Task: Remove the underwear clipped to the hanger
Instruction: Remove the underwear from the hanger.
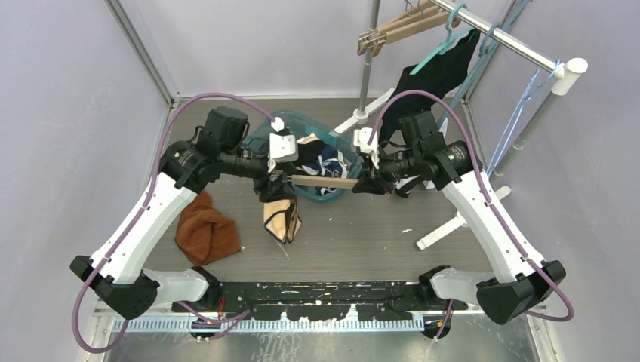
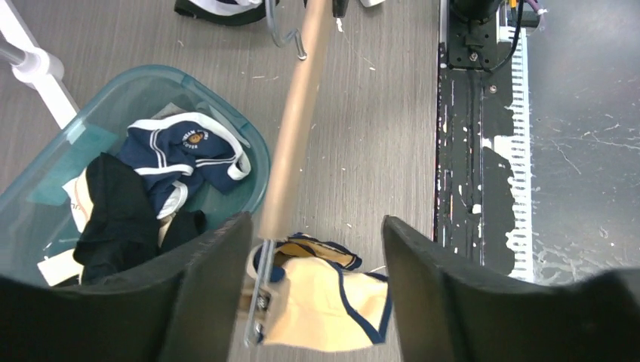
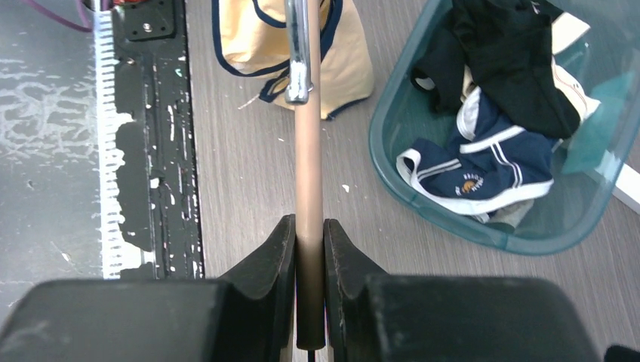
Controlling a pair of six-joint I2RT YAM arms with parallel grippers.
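Tan hanger bar (image 1: 324, 181) is clenched by the right gripper (image 3: 309, 226). Cream underwear (image 1: 281, 219) is clipped at its far end, 7 o'clock of the bin (image 2: 263, 160), flanked by spread fingers of the left gripper (image 2: 315, 222).

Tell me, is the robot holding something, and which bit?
The right tool grips the hanger by one end of its wooden bar. The left tool is open around the clip with the tan underwear, holding nothing.

Over the middle of the tabletop (image 1: 355, 234), your left gripper (image 2: 317, 226) gapes wide (fingers well apart); your right gripper (image 3: 309, 234) is pinched tight.
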